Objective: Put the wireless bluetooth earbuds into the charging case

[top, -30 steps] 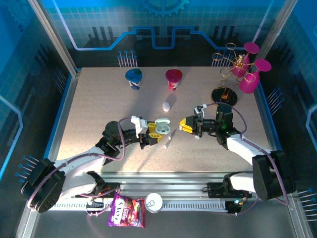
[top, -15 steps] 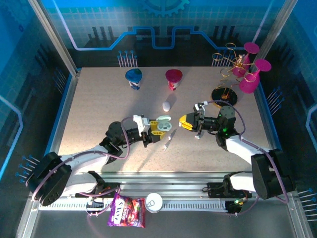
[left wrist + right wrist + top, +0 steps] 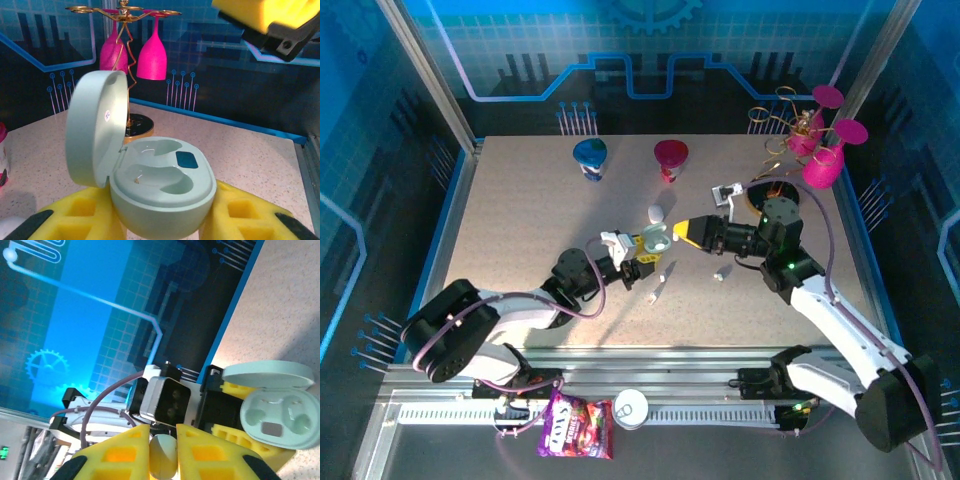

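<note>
The left fingers [image 3: 80, 212] are clamped on either side of the open charging case [image 3: 161, 192], holding it up off the counter [image 3: 520, 200] near the middle of the scene. Its lid [image 3: 94, 131] stands tipped back on what looks like the far side. Both wells [image 3: 159, 179] face upward and look empty.

The right fingers [image 3: 120, 450] are pressed onto a small pale rounded piece, most likely an earbud [image 3: 164, 456], which sits between their tips with its rounded end showing. Which way its stem points cannot be told.

The move ahead turns on one relation. From above, the case lies just to the left of the right fingertips, close but apart. From the right wrist, it sits ahead and off to one side rather than in line with the pinched earbud. The two wells lie side by side along the case's long axis, with a dark patch between them. The right arm carries the earbud, so it probably has to shift across and tip down over a well.

More small white pieces [image 3: 719, 272] lie loose on the counter to the near side.
</note>
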Robot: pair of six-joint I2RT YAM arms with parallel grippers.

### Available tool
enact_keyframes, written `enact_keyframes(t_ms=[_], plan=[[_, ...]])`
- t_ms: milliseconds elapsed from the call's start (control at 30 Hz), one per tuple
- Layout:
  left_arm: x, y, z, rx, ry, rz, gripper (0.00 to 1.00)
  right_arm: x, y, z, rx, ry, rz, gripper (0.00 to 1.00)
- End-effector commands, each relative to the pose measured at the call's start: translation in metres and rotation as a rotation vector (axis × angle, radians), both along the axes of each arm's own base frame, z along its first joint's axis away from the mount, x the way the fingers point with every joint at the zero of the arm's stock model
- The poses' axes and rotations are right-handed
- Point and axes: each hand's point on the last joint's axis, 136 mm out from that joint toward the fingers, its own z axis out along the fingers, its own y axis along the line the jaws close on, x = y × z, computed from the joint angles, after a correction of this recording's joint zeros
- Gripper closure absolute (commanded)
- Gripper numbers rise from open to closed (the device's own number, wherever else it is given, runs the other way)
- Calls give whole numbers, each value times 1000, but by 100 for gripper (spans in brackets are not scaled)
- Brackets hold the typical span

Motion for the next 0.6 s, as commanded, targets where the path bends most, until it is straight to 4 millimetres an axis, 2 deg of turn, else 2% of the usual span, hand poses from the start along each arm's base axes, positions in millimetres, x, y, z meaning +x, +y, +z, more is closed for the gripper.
enact_keyframes(t_ms=[0, 200, 233, 267, 300, 567], plan=[[4, -6, 37, -98, -83, 15, 75, 2, -1, -25, -171, -31, -60, 85], [3, -11, 42, -112, -71, 18, 75, 2, 17, -23, -222, -94, -50, 84], [3, -12, 42, -113, -69, 18, 75, 2, 20, -28, -240, -95, -48, 84], [2, -12, 43, -114, -69, 19, 75, 3, 23, -18, -237, -116, -48, 84], [2, -12, 43, -114, -70, 19, 75, 4, 25, -18, -243, -122, -47, 84], [-1, -13, 46, -118, -72, 14, 75, 8, 34, -23, -283, -148, -54, 85]])
